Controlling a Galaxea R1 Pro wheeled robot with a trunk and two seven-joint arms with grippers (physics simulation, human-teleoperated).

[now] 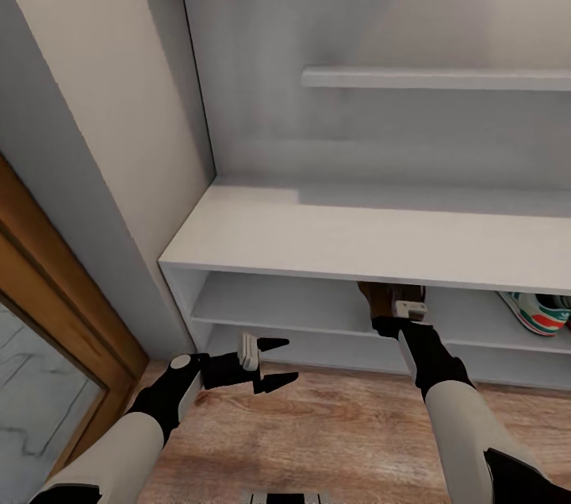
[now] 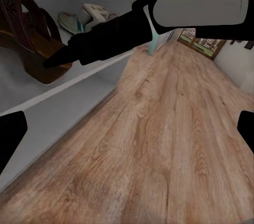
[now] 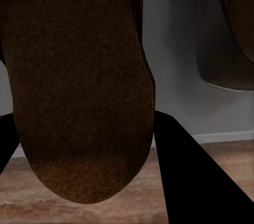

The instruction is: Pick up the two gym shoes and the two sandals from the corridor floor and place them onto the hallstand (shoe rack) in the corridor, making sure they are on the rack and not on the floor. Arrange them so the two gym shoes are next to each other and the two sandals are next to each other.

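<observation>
A pale grey wall (image 1: 333, 4) rises at the far side, carrying a narrow floating shelf (image 1: 436, 78) toward the right. On the left a cream wall panel (image 1: 95, 91) meets a wooden door frame (image 1: 55, 282) with a marbled glass pane (image 1: 32, 401) near the corner. Light is soft and even.

We log soft, even, dim light; grey shadow bands on the wall (image 1: 333, 20) under the shelf (image 1: 436, 78). Renders slightly blurred, no glare. The sandal (image 3: 79, 75) is dark, close and soft in the right wrist view.
</observation>
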